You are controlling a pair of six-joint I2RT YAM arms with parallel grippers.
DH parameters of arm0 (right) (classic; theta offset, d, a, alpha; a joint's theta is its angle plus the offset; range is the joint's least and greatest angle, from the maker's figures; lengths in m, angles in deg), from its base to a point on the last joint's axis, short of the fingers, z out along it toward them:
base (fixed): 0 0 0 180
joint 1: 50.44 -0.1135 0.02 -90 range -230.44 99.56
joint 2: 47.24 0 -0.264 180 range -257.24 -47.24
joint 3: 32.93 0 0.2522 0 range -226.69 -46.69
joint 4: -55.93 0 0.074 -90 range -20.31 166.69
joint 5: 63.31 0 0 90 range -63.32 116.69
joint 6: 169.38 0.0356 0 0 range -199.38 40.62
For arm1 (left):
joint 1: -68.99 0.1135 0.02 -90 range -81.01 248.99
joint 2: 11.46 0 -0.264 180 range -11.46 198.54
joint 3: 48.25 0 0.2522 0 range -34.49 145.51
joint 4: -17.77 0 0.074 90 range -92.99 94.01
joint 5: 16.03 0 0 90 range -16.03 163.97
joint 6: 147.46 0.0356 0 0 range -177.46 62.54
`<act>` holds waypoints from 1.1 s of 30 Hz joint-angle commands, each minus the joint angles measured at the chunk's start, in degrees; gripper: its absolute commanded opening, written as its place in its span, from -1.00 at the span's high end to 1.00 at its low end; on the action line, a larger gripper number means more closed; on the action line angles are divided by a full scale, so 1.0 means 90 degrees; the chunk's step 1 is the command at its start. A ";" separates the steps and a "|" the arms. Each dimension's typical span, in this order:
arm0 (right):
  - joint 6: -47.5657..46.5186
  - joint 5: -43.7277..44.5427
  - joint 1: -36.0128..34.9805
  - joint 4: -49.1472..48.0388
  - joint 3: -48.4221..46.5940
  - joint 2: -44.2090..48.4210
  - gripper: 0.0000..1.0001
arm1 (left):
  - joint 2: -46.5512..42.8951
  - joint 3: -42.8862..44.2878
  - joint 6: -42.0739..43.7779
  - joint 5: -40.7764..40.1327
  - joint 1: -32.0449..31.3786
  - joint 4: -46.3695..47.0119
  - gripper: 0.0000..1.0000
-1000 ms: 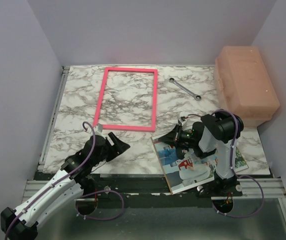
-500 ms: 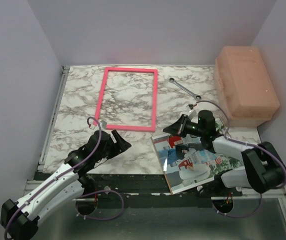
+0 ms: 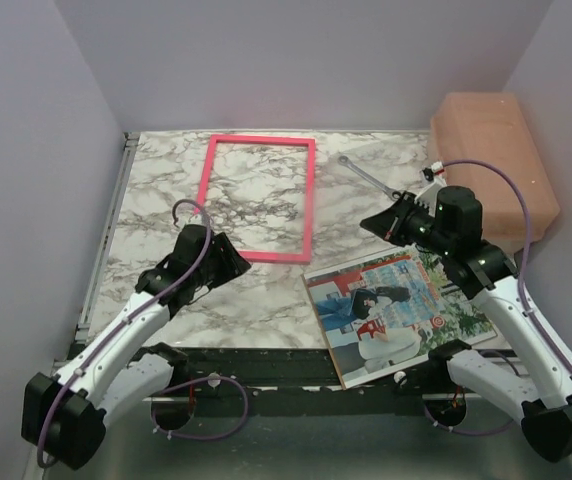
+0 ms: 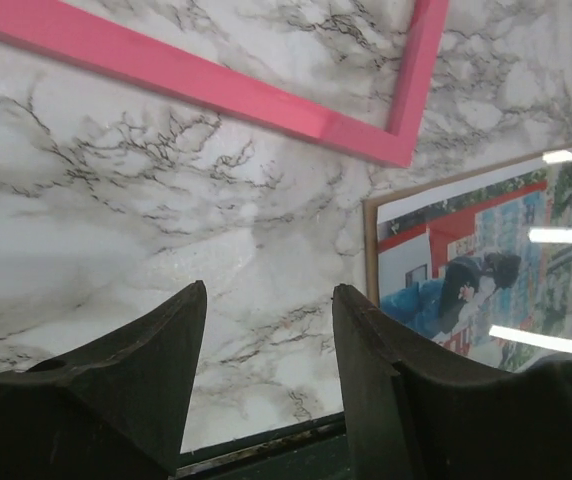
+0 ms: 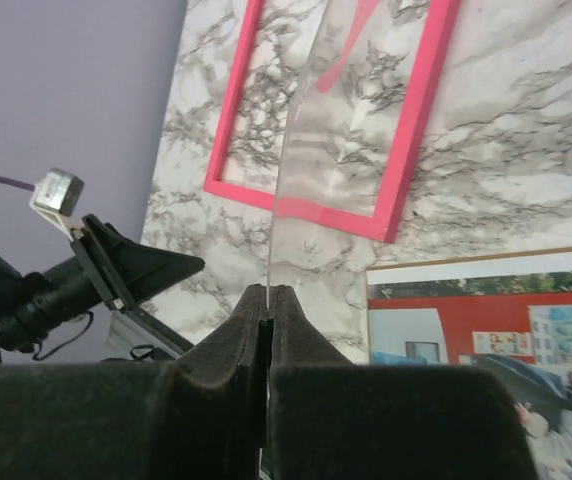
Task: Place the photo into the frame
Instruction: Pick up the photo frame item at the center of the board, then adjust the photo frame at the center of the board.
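The photo (image 3: 396, 305) lies face up at the table's near right edge on a brown backing board (image 3: 338, 358), seen too in the left wrist view as the photo (image 4: 476, 270). The pink frame (image 3: 259, 197) lies flat at the back left with bare marble inside it. My right gripper (image 3: 386, 222) hovers between frame and photo, shut on a thin clear pane (image 5: 316, 150) that stands edge-up from the right gripper (image 5: 269, 290). My left gripper (image 3: 228, 262) is low by the frame's near edge; in its own view the left gripper (image 4: 271, 290) is open and empty.
A metal wrench (image 3: 369, 178) lies behind the right gripper. A large peach box (image 3: 491, 165) fills the back right corner. Purple walls close in the marble table (image 3: 156, 190) on three sides; a dark rail (image 3: 266, 365) runs along its near edge.
The right arm has risen and swung back-right off the photo, carrying the clear pane and uncovering the print. The left arm has reached forward towards the frame, its jaws a little narrower.
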 commanded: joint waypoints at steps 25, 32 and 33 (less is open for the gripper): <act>-0.1080 0.2278 0.0007 0.3377 -0.2517 0.0326 0.99 | 0.6227 0.3863 0.2241 -0.0378 0.0349 -0.0979 0.13; -0.1230 0.2488 0.0006 0.3500 -0.2590 0.0290 0.99 | 0.6175 0.3502 0.2056 -0.0654 0.0363 -0.1162 0.13; -0.1238 0.2465 0.0008 0.3468 -0.2548 0.0296 0.99 | 0.6136 0.3451 0.2031 -0.0639 0.0359 -0.1159 0.12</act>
